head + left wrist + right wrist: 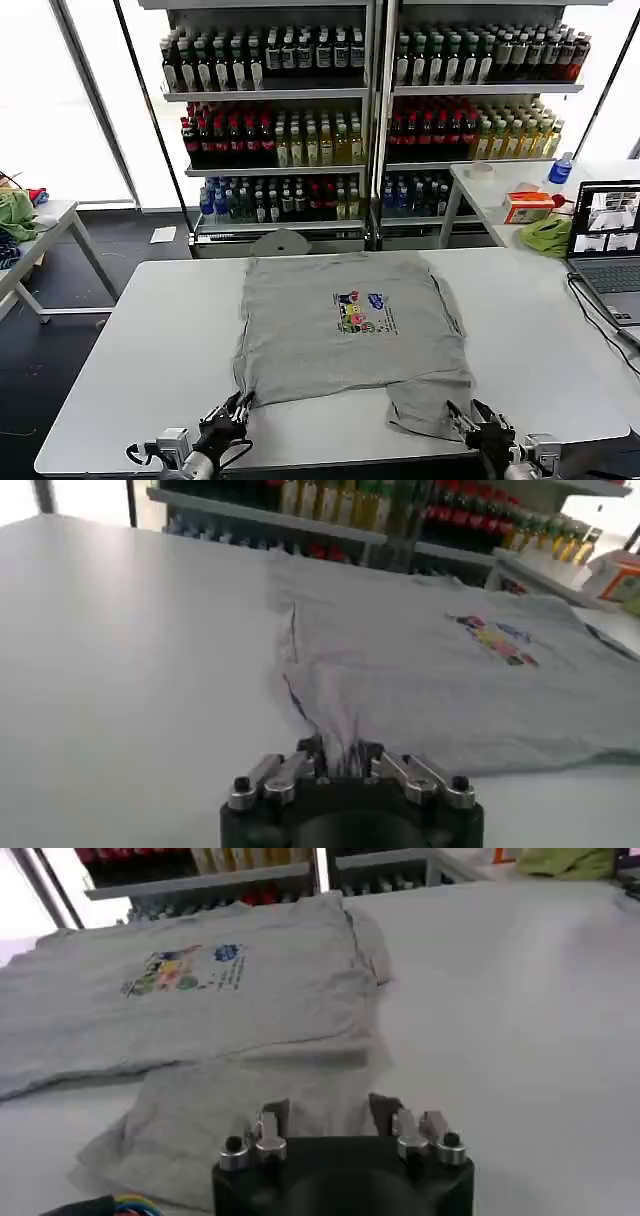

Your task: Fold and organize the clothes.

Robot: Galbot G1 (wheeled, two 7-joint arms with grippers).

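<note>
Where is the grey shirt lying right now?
In the head view the grey shirt lies spread across the middle of the white table, its near edge between the left claw and the right claw.

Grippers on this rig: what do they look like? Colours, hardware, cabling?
Both match: a rounded black body with silver metal finger links fastened by dark bolts. The left gripper has a silver block and thin black cable looping behind it. The right gripper sits on a grey-silver wrist block, and its wrist view shows a bundle of multicoloured wires beside the body.
</note>
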